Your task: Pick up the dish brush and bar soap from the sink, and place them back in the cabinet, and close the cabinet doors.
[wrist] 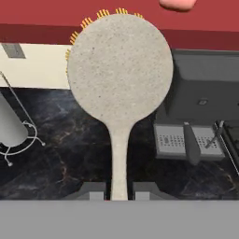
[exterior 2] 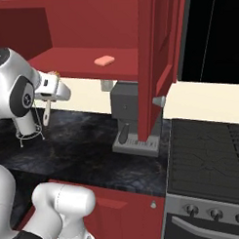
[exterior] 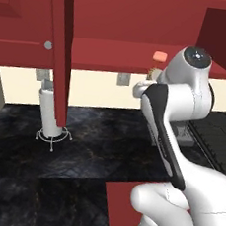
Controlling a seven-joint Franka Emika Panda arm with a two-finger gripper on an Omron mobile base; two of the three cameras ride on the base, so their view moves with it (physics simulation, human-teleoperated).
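Observation:
My gripper (wrist: 119,190) is shut on the thin handle of the dish brush (wrist: 119,65), whose round whitish head with yellow bristles stands up ahead of the fingers. From the right base view the brush (exterior 2: 47,113) is in the air over the counter, just below and in front of the cabinet shelf (exterior 2: 80,59). The salmon-orange bar soap (exterior 2: 105,60) lies on that red shelf (exterior: 111,55), and it also shows as the bar soap (exterior: 159,56) above my arm. Both cabinet doors (exterior: 60,44) (exterior 2: 154,66) stand open. The sink is out of view.
A white paper-towel holder (exterior: 53,113) on a wire foot stands on the black marble counter (exterior: 97,138). A grey coffee machine (exterior 2: 133,116) sits under the right door. A black stove (exterior 2: 210,152) lies to the right.

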